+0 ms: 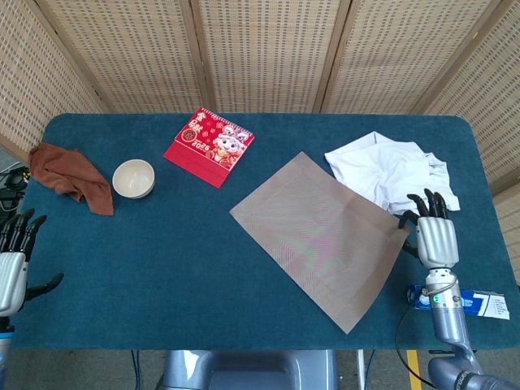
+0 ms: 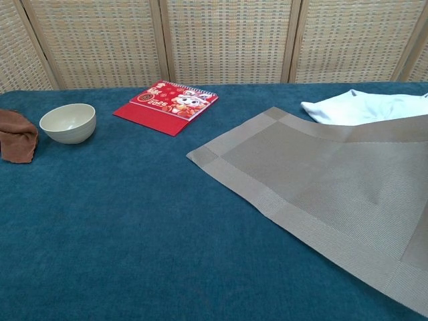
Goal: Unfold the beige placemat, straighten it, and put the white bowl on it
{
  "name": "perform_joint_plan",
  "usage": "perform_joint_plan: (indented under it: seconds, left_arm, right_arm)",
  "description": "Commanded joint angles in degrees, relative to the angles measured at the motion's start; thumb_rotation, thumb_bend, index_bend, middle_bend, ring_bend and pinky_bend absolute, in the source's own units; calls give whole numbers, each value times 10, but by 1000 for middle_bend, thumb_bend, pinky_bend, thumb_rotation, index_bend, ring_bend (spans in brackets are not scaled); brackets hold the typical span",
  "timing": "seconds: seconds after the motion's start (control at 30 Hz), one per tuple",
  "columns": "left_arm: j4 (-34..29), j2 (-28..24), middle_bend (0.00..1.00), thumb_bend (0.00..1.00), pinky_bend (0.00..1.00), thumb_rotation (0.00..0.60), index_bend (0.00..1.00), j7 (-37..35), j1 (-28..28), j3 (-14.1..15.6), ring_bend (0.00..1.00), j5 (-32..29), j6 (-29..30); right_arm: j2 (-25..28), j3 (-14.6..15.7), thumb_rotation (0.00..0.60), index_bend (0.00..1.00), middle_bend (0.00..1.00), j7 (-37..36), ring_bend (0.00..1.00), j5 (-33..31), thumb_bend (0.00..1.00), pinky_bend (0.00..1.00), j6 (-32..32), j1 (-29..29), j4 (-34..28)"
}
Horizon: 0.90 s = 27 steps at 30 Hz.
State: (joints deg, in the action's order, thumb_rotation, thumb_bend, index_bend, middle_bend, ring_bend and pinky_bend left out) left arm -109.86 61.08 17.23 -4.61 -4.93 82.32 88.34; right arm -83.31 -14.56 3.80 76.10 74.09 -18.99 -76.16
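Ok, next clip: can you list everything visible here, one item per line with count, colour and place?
placemat: one, beige, unfolded, lying askew right of centre, right corner at the right hand
bowl: one, white, left side, off the mat
calendar: one, red, far centre-left
rag: one, brown, far left
cloth: one, white, crumpled, far right
box: one, blue and white, near right edge
table: one, blue cover
left hand: near left edge, holding nothing
right hand: at the mat's right corner
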Motion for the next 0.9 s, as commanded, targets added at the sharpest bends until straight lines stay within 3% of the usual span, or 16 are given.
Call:
perform_joint_plan:
  seconds: [0.03, 0.73, 0.83, 0.9]
  left_arm:
    - [1, 1, 0, 102, 0, 600, 93, 3, -1, 0, 0, -2, -2]
    - [11, 12, 0, 102, 0, 600, 93, 16, -12, -10, 0, -29, -15]
    - [12, 14, 0, 102, 0, 600, 93, 20, -14, -10, 0, -33, -18]
    - [13, 16, 0, 102, 0, 600, 93, 23, -15, -10, 0, -35, -20]
  right_arm:
    - [1, -6, 600, 695, 268, 13, 6, -4, 609, 0, -9, -11, 2]
    - [9, -65, 600, 695, 276, 32, 13, -97, 597, 0, -69, -69, 84]
    - [19, -60, 600, 632, 220, 40, 8, -107, 537, 0, -78, -67, 85]
    - [30, -55, 600, 481, 107, 52, 0, -120, 463, 0, -88, -62, 80]
